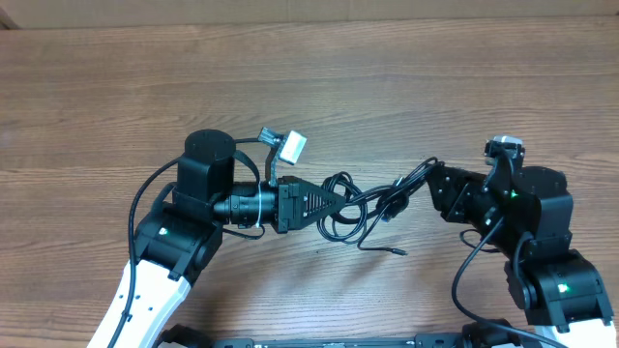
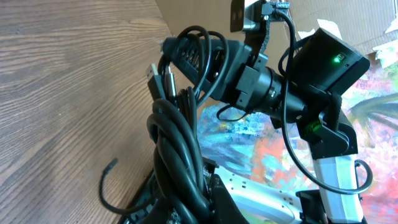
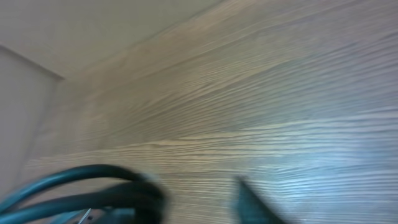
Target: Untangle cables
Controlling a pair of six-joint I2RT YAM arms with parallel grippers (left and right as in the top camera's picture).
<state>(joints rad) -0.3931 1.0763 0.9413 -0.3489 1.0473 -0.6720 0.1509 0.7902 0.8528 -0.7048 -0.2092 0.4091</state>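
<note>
Wood-grain brown table [image 1: 309, 87] fills the overhead view, with plain cardboard [image 2: 202, 12] along its far edge. Beyond the edge, the left wrist view shows a brightly painted sheet [image 2: 249, 149] in red, blue and yellow.

Thin black cables [image 1: 363, 208] hang in a twisted bunch between the two arms, above the middle of the table. One loose end hangs above the wood.

At the bunch's left side, the left gripper [image 1: 337, 200] is pinched on it. The right gripper [image 1: 427, 177] is partly open at the other side. A small green light [image 2: 339, 59] glows on the right arm. The right wrist view is blurred.
</note>
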